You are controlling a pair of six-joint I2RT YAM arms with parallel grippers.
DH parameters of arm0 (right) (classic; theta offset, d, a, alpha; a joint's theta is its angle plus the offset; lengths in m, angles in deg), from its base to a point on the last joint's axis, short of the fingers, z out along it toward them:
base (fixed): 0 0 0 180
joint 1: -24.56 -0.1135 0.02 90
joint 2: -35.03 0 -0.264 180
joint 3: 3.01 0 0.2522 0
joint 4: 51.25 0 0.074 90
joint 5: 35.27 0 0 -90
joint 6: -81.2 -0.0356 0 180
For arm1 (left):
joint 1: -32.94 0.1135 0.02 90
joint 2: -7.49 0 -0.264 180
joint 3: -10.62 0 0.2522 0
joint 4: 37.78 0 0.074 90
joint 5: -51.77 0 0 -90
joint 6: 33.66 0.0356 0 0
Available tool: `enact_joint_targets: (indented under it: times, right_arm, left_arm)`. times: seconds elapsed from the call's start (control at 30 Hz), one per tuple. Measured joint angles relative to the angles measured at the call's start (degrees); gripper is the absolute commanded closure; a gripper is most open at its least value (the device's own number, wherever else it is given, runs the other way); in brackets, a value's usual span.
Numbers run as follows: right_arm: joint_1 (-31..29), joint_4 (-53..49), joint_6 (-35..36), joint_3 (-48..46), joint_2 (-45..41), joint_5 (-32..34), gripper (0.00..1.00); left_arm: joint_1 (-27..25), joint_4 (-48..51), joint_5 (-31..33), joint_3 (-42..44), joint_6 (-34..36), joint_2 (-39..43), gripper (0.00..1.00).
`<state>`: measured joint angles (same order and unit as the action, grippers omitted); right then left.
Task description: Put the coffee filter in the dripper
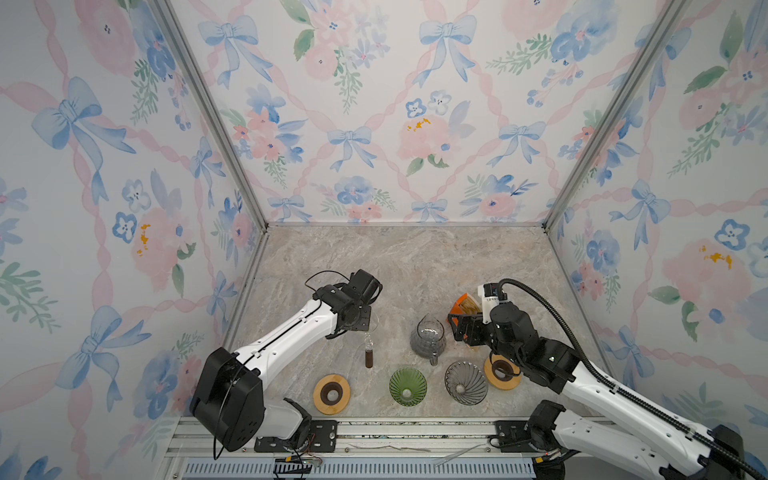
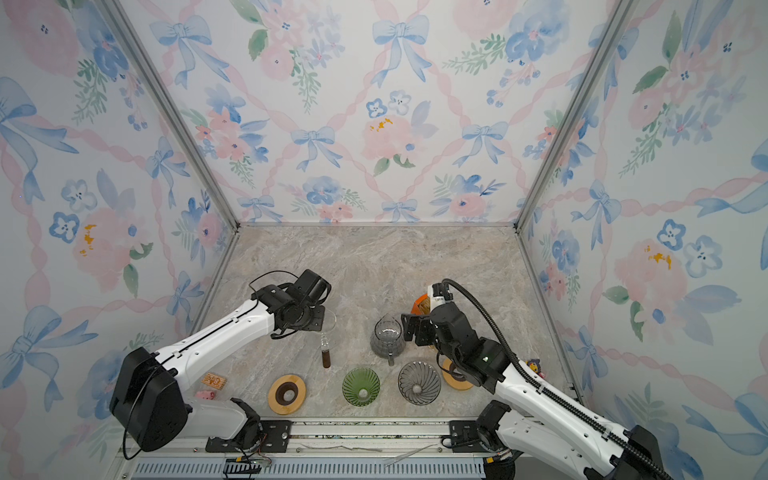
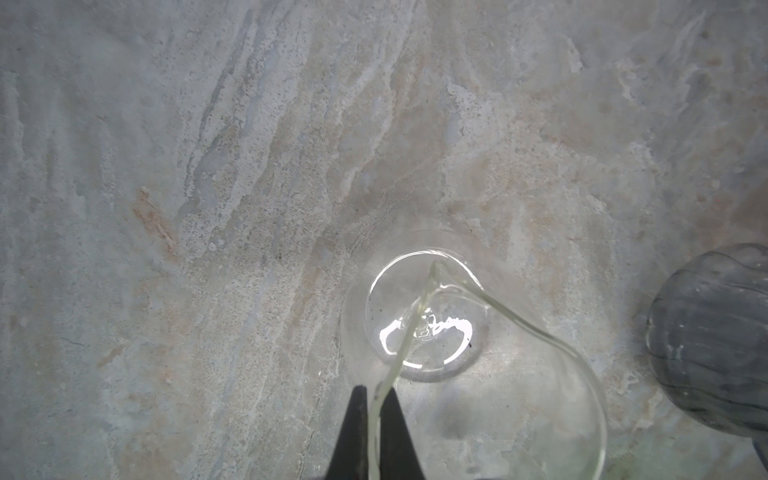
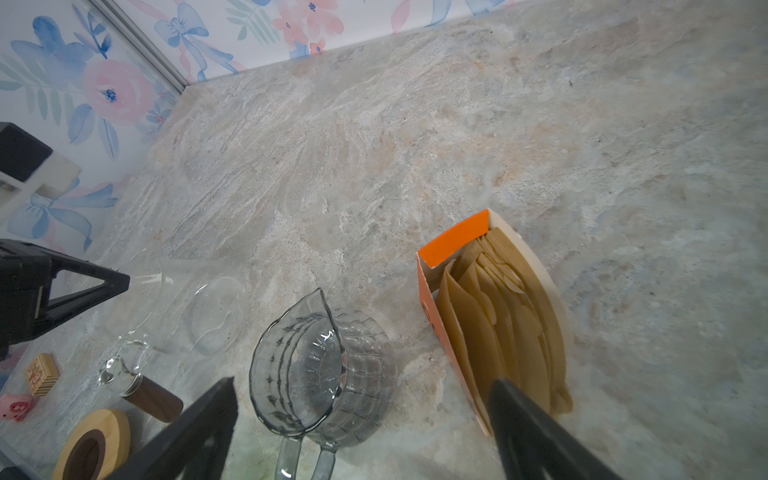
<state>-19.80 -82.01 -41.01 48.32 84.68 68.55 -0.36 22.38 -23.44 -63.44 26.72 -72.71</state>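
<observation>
**Left gripper** [image 3: 374,390]: the fingers are closed on the thin rim of the clear glass pitcher [image 3: 424,320]. In both top views this sits left of centre in the lower half of the frame. Whether its base bears on the table [image 1: 415,257] cannot be confirmed.

**Right gripper** [image 4: 363,382]: the fingers are spread wide and hold nothing. It hangs over the grey glass pitcher [image 1: 428,336] and the near end of the orange box [image 1: 463,305]. Contact between one finger and the box cannot be determined.

**Coffee filters** [image 4: 498,324]: brown paper, standing packed inside the open orange box. In both top views the box is right of centre in the lower half of the frame, partly hidden by the right wrist.

**Other items**, along the lower edge of the table in both top views, left to right:
- a wooden ring [image 1: 331,394]
- a green dripper [image 1: 407,385]
- a grey dripper [image 1: 466,382]
- a second wooden ring [image 1: 500,372], partly under the right arm

A glass piece with a brown stem [image 1: 368,353] lies just below the left gripper. The grey pitcher stands just above the two coloured drippers.
</observation>
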Motion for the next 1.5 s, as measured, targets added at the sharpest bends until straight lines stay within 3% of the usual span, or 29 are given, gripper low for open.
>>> enact_joint_targets:
  times: [0.5, 0.93, 1.3, 1.5]
  right_arm:
    - [0.07, -0.37, 0.02, -0.48, -0.31, 0.17, 0.04]
    - [0.48, -1.55, 0.02, -0.52, -1.05, 0.13, 0.04]
    - [0.50, -1.86, 0.33, -0.55, -1.33, -0.44, 0.04]
    - [0.46, -1.66, 1.62, -0.52, -1.31, -2.99, 0.04]
  left_arm:
    - [4.85, -0.09, -0.26, -9.64, 0.48, -9.75, 0.95]
    - [6.82, -1.20, -1.95, -13.42, 0.68, -14.38, 0.86]
    - [7.48, -1.53, -4.04, -13.55, 0.98, -14.25, 0.73]
    - [7.48, -2.14, -5.38, -10.91, 1.38, -6.93, 0.67]
